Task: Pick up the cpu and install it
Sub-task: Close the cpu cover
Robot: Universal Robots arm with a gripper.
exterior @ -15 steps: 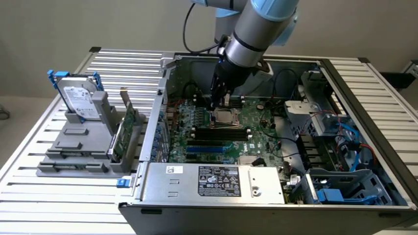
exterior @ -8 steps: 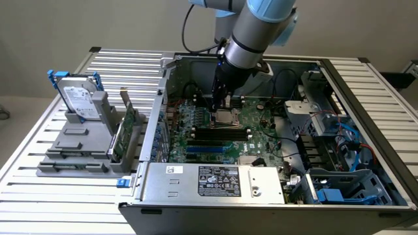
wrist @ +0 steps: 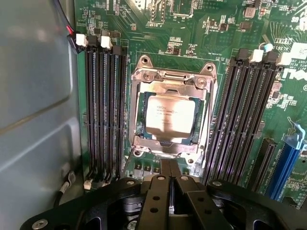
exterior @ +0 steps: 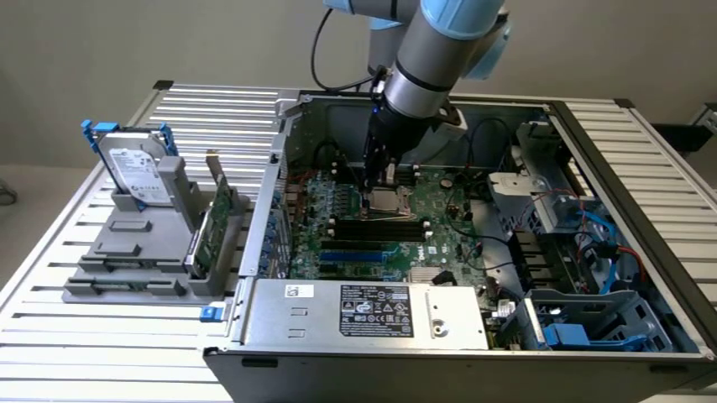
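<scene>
The cpu (wrist: pixel 170 115), a small square chip with a silver top, lies flat inside the metal socket frame (wrist: pixel 144 76) on the green motherboard. My gripper (wrist: pixel 169 165) hovers just beside the socket frame, its two black fingers pressed together with nothing between them. In the exterior view the arm reaches down into the open computer case, and the gripper (exterior: pixel 381 180) hangs just above the cpu (exterior: pixel 389 200) in the middle of the board.
Black memory slots (wrist: pixel 103 110) run along both sides of the socket. A grey case wall (wrist: pixel 33 96) stands close by. Outside the case, on the exterior view's left, a hard drive (exterior: pixel 140 172) and a green circuit card (exterior: pixel 213 222) stand in a grey holder. A power supply (exterior: pixel 370 315) sits at the case's front.
</scene>
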